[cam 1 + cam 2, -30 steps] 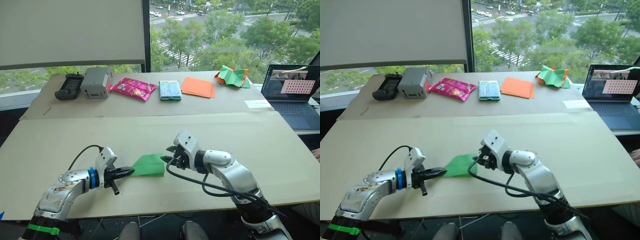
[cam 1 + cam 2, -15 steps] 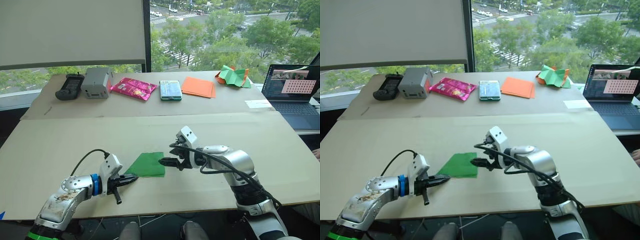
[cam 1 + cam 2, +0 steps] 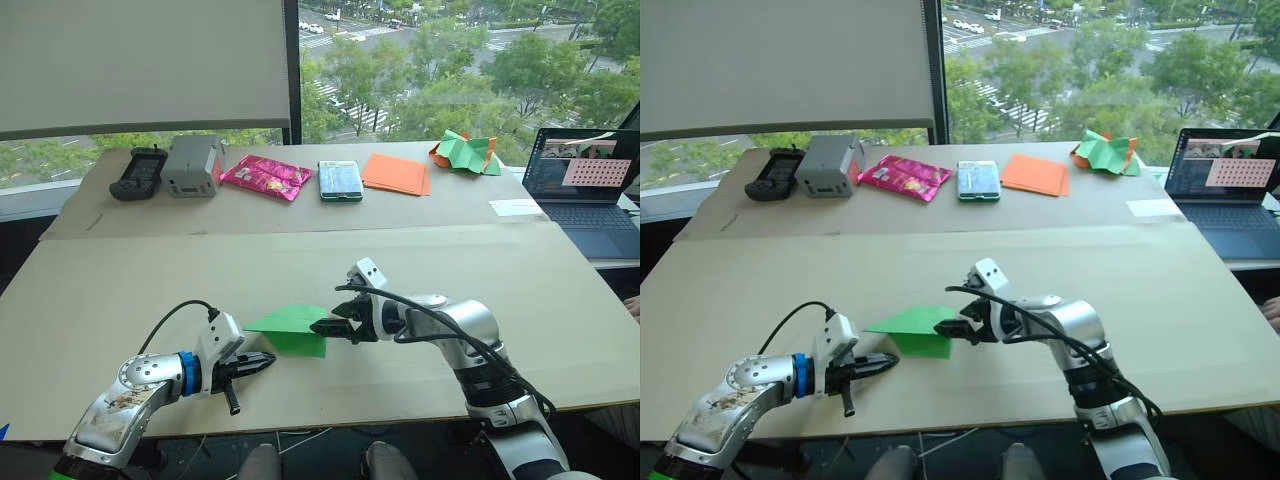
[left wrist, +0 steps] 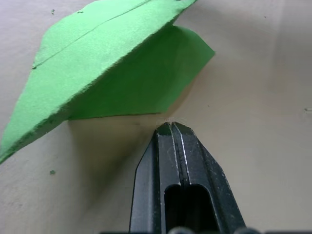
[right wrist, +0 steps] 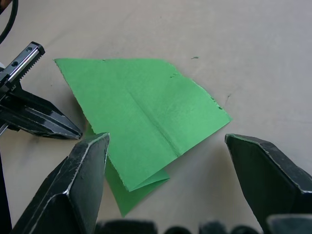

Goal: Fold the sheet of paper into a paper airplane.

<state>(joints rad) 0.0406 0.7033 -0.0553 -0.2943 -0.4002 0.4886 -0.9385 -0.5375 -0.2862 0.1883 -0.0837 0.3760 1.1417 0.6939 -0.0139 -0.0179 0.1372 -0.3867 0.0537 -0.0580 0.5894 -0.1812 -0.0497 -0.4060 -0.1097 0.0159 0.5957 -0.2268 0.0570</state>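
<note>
Bright green sheet of paper (image 3: 290,328) near the front middle of the tan surface (image 3: 120,280), folded, upper flap lifted off the lower layer, a crease line running along it. Left claw (image 3: 262,361) clenched, tips pressed together, low on the surface just beside the sheet's near corner, not gripping it. Right claw (image 3: 322,327) released, fingers (image 5: 83,170) spread wide, at the sheet's right edge. Along the far edge: flat orange sheets (image 3: 396,173), crumpled green-and-orange heap (image 3: 465,152), laptop (image 3: 585,190) at right.

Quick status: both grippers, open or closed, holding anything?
Left gripper: closed, empty, its tip just short of the sheet of paper.
Right gripper: open wide, holding nothing, at the sheet's right edge.
</note>
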